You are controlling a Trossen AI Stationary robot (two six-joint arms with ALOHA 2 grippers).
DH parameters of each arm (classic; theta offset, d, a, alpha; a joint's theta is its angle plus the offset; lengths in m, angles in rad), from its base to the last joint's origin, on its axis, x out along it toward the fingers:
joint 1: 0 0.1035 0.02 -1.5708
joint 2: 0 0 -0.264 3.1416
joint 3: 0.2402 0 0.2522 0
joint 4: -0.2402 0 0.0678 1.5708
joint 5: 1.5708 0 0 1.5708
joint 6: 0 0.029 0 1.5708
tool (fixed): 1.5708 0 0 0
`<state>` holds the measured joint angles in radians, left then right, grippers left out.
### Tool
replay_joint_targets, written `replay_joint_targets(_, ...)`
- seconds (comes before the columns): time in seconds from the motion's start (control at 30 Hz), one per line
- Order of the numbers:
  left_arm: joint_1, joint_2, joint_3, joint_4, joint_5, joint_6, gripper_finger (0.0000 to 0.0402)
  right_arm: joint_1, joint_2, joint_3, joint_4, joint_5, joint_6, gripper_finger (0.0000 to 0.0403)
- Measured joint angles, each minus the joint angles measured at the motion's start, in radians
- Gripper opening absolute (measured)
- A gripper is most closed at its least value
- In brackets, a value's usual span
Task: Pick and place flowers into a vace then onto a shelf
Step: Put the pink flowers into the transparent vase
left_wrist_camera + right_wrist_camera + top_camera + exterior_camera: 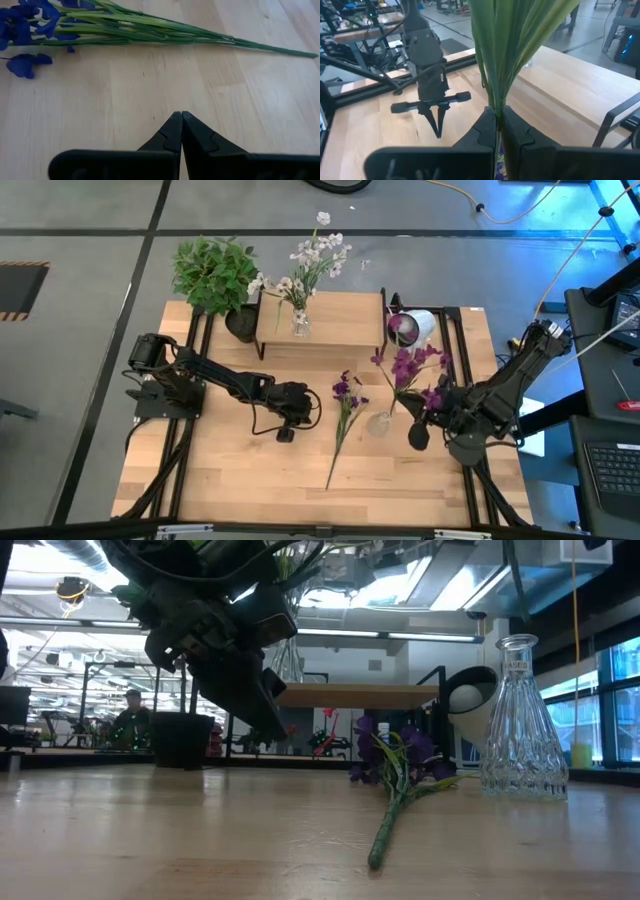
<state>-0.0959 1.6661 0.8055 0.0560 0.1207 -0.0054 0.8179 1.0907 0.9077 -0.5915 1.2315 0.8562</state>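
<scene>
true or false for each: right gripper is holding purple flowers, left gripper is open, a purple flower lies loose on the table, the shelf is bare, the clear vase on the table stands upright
1. The right gripper is shut on a bunch of purple flowers. True.
2. The left gripper is open. False: its fingers meet at the tips, holding nothing.
3. A loose purple flower lies flat on the table. True.
4. The shelf is bare. False: a small vase with white-pink flowers stands on it.
5. The clear vase on the table stands upright. True.

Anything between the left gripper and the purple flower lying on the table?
Nothing visible. The left gripper, fingers shut, hangs above bare table just beside the purple flower. The left wrist view shows only wood between its fingertips and the stem.
</scene>
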Motion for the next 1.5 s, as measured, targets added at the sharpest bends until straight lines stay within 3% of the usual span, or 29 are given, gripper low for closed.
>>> replay_joint_targets(0.77,0.000,0.000,0.000,0.000,0.000,-0.001,0.0006,-0.043,0.122,0.000,-0.006,0.008,0.037,0.0009)
replay_joint_targets(1.5,0.000,0.000,0.000,-0.006,0.000,0.000,0.0006,-0.043,0.289,0.001,-0.086,-0.001,0.318,0.0009)
